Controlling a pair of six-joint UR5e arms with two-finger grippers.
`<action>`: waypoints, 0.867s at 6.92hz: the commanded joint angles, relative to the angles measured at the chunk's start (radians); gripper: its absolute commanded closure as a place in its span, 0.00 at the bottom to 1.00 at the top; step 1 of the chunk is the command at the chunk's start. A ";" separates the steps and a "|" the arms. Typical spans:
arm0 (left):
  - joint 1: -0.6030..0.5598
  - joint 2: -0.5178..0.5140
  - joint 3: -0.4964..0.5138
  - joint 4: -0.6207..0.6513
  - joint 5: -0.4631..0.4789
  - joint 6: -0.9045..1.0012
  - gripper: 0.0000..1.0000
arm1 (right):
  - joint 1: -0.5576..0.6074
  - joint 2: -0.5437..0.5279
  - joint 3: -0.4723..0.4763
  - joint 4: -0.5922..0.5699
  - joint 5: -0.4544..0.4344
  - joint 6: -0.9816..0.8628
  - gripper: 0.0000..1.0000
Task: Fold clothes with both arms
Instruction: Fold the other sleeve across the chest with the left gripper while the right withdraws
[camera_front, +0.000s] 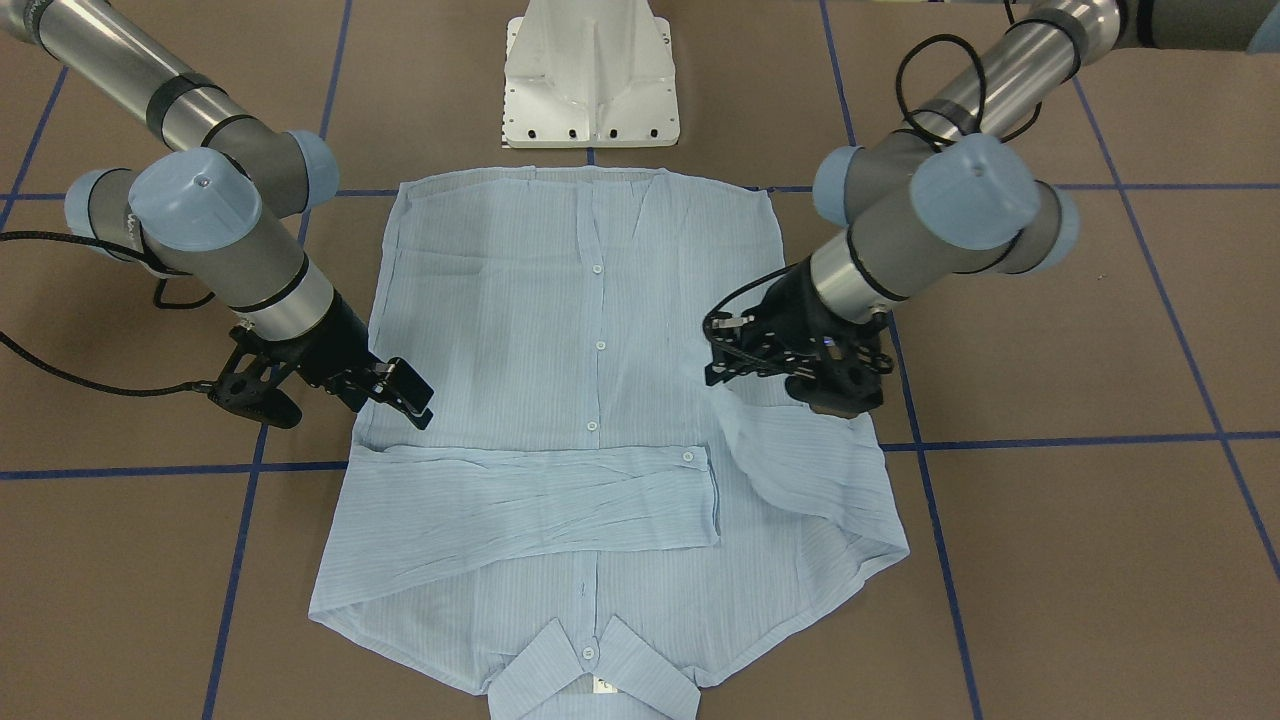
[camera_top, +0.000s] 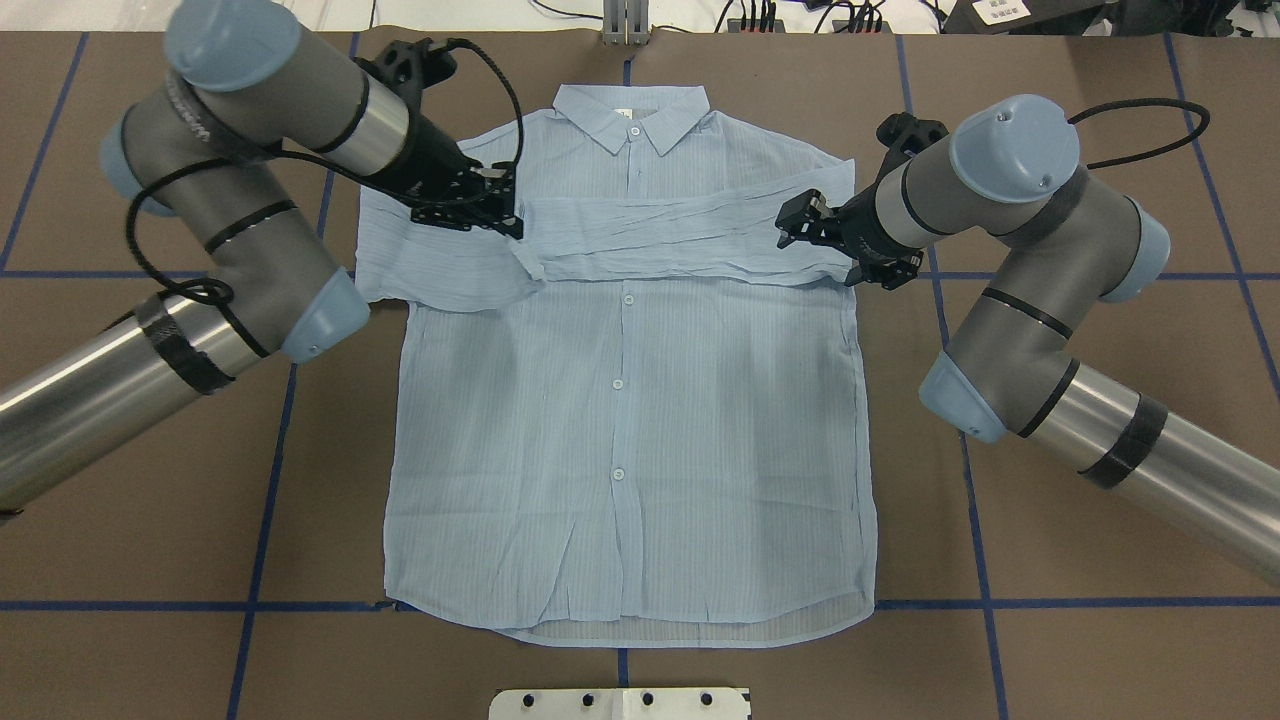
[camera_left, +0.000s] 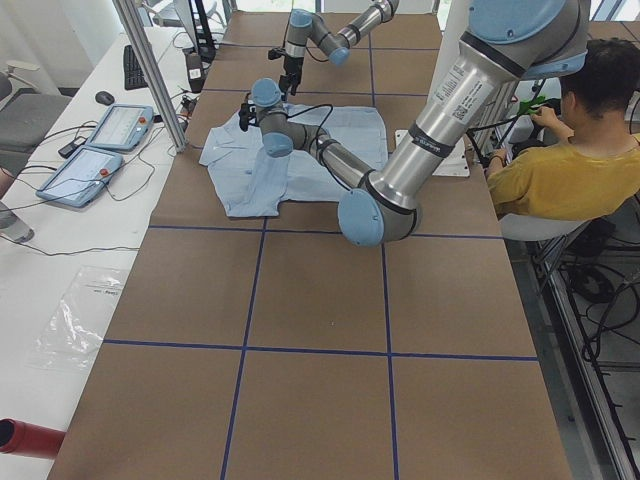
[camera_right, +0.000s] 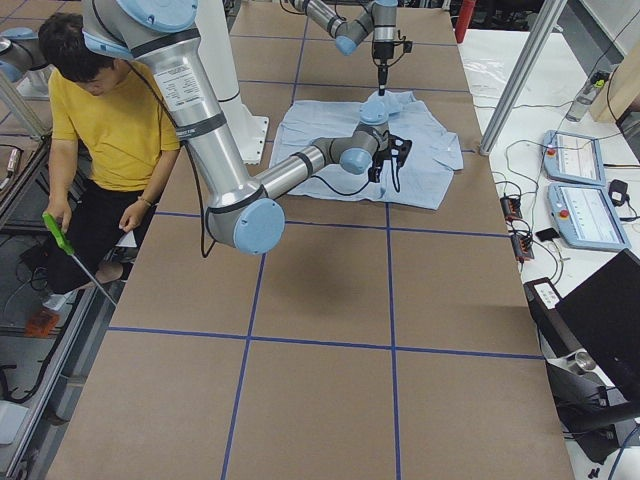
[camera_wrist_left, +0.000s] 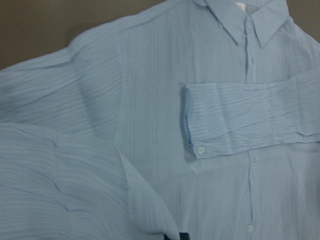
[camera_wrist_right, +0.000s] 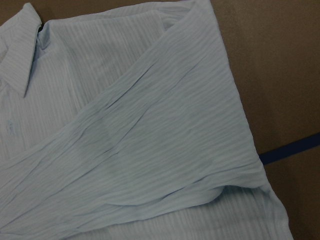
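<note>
On the brown worktop (camera_top: 1100, 650), find the shirt (camera_top: 620, 440) spread flat, front up and buttoned, with its collar (camera_top: 630, 110) at the end farthest from the robot's base. Just base-ward of the collar, note the right sleeve (camera_front: 540, 495) laid straight across the chest, with its cuff (camera_front: 700, 495) stopping a little past the button line (probably to bring the width inside the body panel).

Off to the collar's left, by the robot's own reckoning, see the left tool (camera_front: 718, 365) closed on the left sleeve (camera_top: 440, 275), pinching the thin cloth and lifting it off the shirt so as to drag nothing beneath. Sags from the pinch back toward the shoulder, partly over the worktop beyond the body's edge.

Off to the collar's right, see the right tool (camera_front: 408, 390) with its fingers apparently parted, holding nothing, poised low over the shoulder end of the folded sleeve. Placed there, at a guess, to avoid the crossing or to pin that fold.

Judged as the second sleeve fold under way, with no body fold begun. Next calls for carrying the held sleeve across, parallel to the first, then letting go. Worth watching: flimsy weave, apt to wrinkle or to shift the laid cuff if brushed.
</note>
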 joint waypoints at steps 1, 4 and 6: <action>0.056 -0.154 0.129 -0.083 0.146 -0.245 1.00 | 0.012 -0.060 0.028 0.009 0.003 -0.019 0.00; 0.097 -0.242 0.298 -0.211 0.269 -0.329 1.00 | 0.060 -0.208 0.059 0.114 0.023 -0.092 0.00; 0.149 -0.246 0.300 -0.217 0.335 -0.334 1.00 | 0.120 -0.250 0.060 0.117 0.116 -0.141 0.00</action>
